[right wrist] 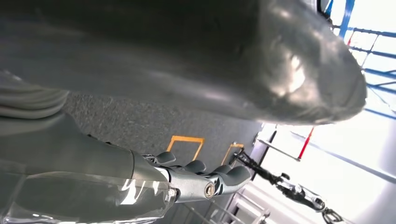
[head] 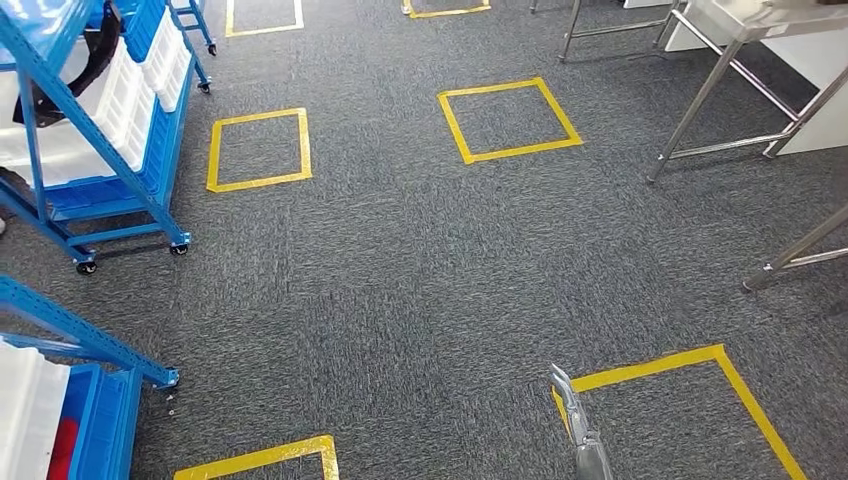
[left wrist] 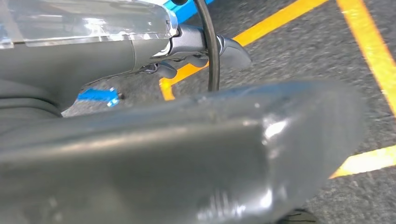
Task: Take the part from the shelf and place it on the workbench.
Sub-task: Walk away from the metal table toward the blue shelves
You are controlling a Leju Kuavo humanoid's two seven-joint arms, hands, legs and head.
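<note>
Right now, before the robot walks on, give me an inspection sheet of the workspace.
Surface: grey carpet floor, yellow tape squares.
Job's things: blue shelf with white bins, on the left; the part cannot be made out.
Clutter: nothing seen.
Robot hands: left robot hand and right robot hand hold nothing, fingers extended.
Cables: black cable crossing the left fingers.
Surroundings: steel-legged table far right; second blue rack near left.

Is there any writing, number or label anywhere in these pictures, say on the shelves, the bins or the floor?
None can be read.
Blue shelf and its white bins: no label shows.
Yellow tape squares on the carpet: plain outlines, no numbers.
Metal table legs: unmarked.
Right hand and left hand: no print shows.
</note>
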